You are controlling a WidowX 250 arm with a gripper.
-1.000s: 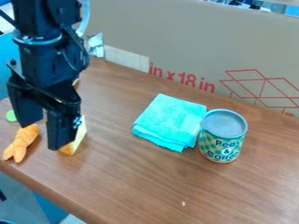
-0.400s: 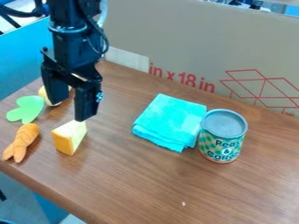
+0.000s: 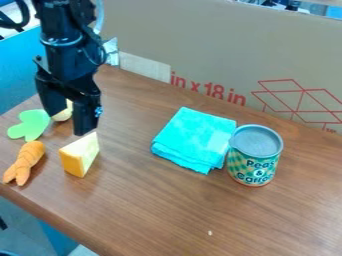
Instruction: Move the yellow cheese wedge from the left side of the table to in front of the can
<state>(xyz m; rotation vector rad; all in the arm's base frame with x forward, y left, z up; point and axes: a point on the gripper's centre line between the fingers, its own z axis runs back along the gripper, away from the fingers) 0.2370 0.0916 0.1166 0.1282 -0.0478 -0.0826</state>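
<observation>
Black fingers (image 3: 85,118) shifted toward the green toy (image 3: 29,125), spread apart, yellow wedge (image 3: 79,156) unmoved

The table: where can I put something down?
There's bare wood between the cheese wedge and folded cloth, and right of the can. It's crowded at the picture's left: orange toy, green toy, cheese wedge, with the pincer hanging near.

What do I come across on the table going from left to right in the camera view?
Orange toy, yellow wedge, folded turquoise cloth, can labelled with peas.
</observation>
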